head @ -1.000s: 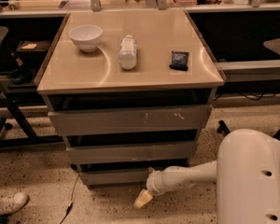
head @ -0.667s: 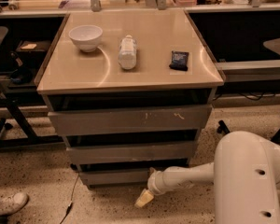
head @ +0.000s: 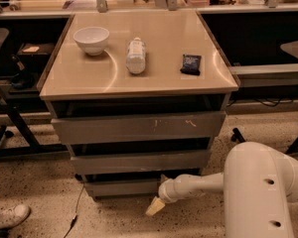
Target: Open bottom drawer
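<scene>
The bottom drawer (head: pixel 121 187) is the lowest, narrowest grey front of three under the beige cabinet top, close to the floor. Its plain front stands out only slightly. My white arm reaches in from the lower right, and my gripper (head: pixel 156 206) sits just below and in front of the drawer's middle. One pale yellowish fingertip (head: pixel 154 208) points down and left toward the floor; the other finger shows just above the wrist.
The middle drawer (head: pixel 139 161) and scratched top drawer (head: pixel 139 127) sit above. On the cabinet top (head: pixel 89 78) are a white bowl (head: pixel 91 38), a lying bottle (head: pixel 135 55) and a dark packet (head: pixel 190 64). A shoe (head: pixel 7 217) lies on the floor at left.
</scene>
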### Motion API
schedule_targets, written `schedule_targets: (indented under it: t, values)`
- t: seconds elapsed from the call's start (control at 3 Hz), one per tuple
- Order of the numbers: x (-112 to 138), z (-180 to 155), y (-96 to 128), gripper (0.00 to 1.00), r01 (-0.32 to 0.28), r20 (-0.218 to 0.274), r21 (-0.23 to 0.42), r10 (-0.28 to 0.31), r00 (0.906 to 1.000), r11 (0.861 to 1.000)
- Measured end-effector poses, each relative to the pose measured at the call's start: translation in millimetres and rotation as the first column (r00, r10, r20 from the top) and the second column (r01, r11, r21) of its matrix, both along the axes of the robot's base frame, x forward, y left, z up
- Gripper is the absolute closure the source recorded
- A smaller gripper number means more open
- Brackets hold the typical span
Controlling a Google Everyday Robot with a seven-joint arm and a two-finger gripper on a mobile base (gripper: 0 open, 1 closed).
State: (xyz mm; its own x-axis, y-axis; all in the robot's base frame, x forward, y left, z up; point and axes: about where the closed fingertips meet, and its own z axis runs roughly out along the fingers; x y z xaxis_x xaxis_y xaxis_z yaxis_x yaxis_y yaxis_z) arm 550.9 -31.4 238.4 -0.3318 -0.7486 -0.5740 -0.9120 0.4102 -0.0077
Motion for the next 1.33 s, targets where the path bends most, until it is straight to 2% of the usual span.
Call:
schedule_targets:
  t: [0.67, 1.33]
  values:
    - [20.7, -18.2, -2.2, 0.00, -0.014, 0.018, -0.010, 0.014, 0.9997, 1.000]
    - [30.5, -44.2, 7.7, 0.00, -0.071, 0.011, -0.013, 0.071, 0.9974, 0.997]
